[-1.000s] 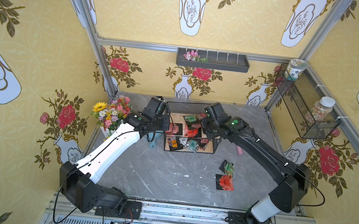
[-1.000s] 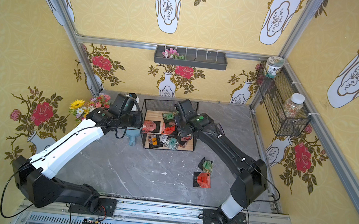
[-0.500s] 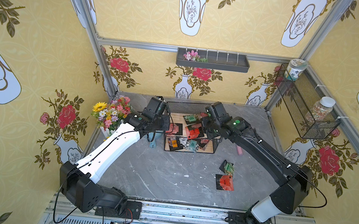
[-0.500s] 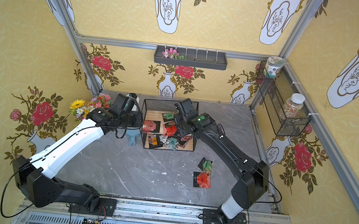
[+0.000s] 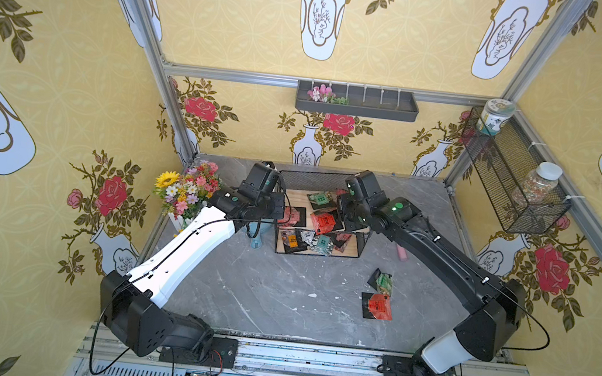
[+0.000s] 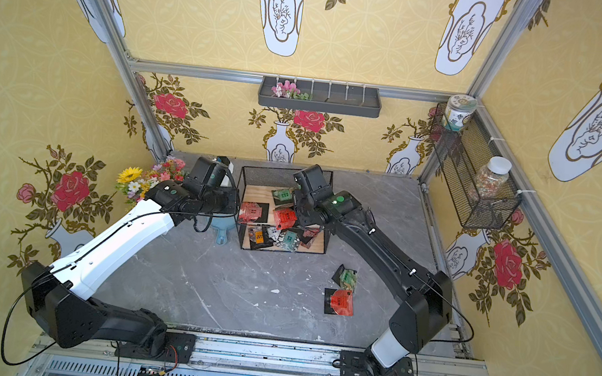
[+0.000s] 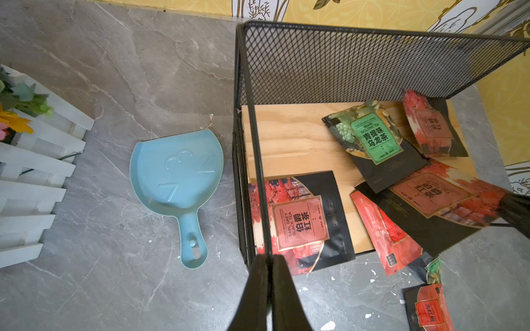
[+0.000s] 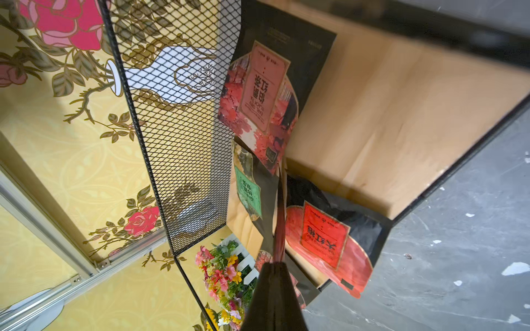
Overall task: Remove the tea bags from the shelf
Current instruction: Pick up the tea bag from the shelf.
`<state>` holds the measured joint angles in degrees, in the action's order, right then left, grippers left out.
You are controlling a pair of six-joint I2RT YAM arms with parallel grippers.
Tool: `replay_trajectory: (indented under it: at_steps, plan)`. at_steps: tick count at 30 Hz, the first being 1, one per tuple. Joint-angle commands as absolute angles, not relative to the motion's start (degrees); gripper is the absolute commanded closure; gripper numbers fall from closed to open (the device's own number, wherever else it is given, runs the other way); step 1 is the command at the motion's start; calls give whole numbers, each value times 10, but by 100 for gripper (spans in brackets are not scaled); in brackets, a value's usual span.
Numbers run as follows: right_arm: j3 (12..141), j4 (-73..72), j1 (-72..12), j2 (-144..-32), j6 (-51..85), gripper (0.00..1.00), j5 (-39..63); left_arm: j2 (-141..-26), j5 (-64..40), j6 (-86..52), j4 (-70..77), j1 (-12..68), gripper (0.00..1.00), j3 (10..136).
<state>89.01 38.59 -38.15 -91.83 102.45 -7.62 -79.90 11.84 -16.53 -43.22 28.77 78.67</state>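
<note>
Not far into this one. Only two of the flat black-edged foil tea bags [image 5: 376, 305] are out, lying on the grey marble-look tabletop [image 5: 259, 300] at about 4 o'clock from the two-tier black wire shelf with pale wooden boards [image 5: 325, 178]. A good handful is left on each board, some overlapping, one propped against the mesh back. My left gripper [image 7: 268, 275] is pinched on the shelf's front corner wire. My right gripper [image 8: 276, 266] is clamped on a red-panelled bag [image 7: 430, 195] over the upper board.

Grey table [image 5: 278, 302] carries shelf [image 5: 308, 177], dustpan [image 7: 176, 174], flower box [image 5: 185, 193], two tea bags [image 5: 376, 305], perhaps a marker [image 5: 401, 253].
</note>
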Motion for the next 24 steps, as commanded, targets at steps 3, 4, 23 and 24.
replay_trajectory:
  at_steps: [3,4,23,24]
  plan:
    - [899,358,-382,-914,1057,100,-86,-804,105,-154,-446,288,100,784]
    - [899,355,-381,-913,1061,100,-87,-805,104,-154,-446,287,100,783]
    - [921,323,-373,-908,1084,100,-70,-806,104,-156,-446,288,100,787]
    - [922,323,-373,-908,1083,100,-70,-806,104,-156,-446,288,100,788]
